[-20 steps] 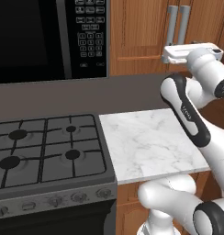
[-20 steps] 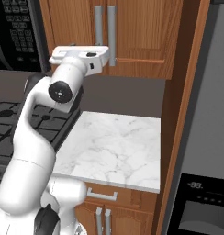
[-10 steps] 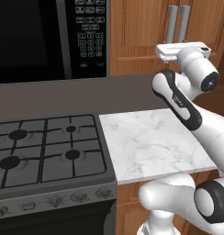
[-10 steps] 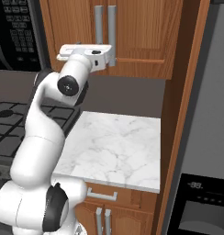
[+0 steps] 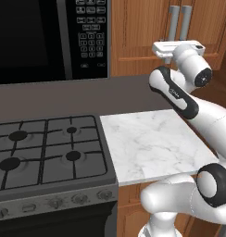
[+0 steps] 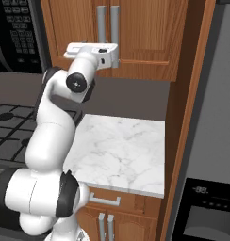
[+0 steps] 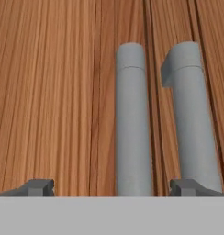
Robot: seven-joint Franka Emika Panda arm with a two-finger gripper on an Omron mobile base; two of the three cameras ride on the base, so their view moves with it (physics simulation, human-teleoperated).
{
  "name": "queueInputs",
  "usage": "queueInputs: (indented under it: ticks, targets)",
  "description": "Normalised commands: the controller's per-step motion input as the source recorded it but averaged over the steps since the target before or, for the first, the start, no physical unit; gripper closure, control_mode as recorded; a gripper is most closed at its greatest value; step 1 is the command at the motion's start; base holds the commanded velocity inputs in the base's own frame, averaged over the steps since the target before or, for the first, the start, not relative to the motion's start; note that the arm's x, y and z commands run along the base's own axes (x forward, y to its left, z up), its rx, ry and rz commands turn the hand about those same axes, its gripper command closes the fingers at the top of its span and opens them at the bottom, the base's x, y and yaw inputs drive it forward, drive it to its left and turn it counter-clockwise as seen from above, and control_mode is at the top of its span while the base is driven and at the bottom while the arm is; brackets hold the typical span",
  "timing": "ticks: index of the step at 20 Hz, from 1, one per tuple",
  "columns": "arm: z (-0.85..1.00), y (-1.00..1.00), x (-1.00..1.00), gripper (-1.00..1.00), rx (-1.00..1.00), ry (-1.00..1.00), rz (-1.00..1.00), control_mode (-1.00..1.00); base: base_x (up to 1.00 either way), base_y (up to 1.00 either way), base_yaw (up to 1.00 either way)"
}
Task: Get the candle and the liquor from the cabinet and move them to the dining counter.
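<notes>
The cabinet (image 5: 133, 32) (image 6: 150, 33) (image 7: 49, 92) is a brown wooden wall cabinet, and both its doors are shut. Two grey bar handles (image 5: 173, 21) (image 6: 102, 23) run side by side down the middle. My gripper (image 5: 175, 46) (image 6: 105, 49) (image 7: 111, 187) is open and held level at the lower ends of the handles. In the hand view the left handle (image 7: 132, 137) stands between my fingertips (image 7: 38, 187), and the right handle (image 7: 192, 128) lines up with the right tip. The candle and the liquor are hidden behind the doors. The dining counter is out of view.
A black microwave (image 5: 50, 37) hangs left of the cabinet. Below it is a gas stove (image 5: 45, 148), with a small marble slab (image 5: 152, 139) (image 6: 121, 146) adjoining it. A tall wooden panel (image 6: 187, 117) and a grey appliance (image 6: 216, 141) close off the right side.
The hand has swung in toward the cabinet doors and now sits right at the handles. The jaws have stayed open.
</notes>
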Motion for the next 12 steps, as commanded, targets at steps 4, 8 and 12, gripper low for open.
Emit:
queueInputs:
  ticks: [4,8,12]
  targets:
    - [0.0,0.0,0.28,-1.0,0.0,0.0,0.01,-1.0,0.0,0.0,0.0]
    - [0.0,-0.04,0.26,-1.0,0.0,0.0,0.03,-1.0,0.0,0.0,0.0]
    - [0.0,-0.09,0.24,-1.0,0.0,0.0,0.03,-1.0,0.0,0.0,0.0]
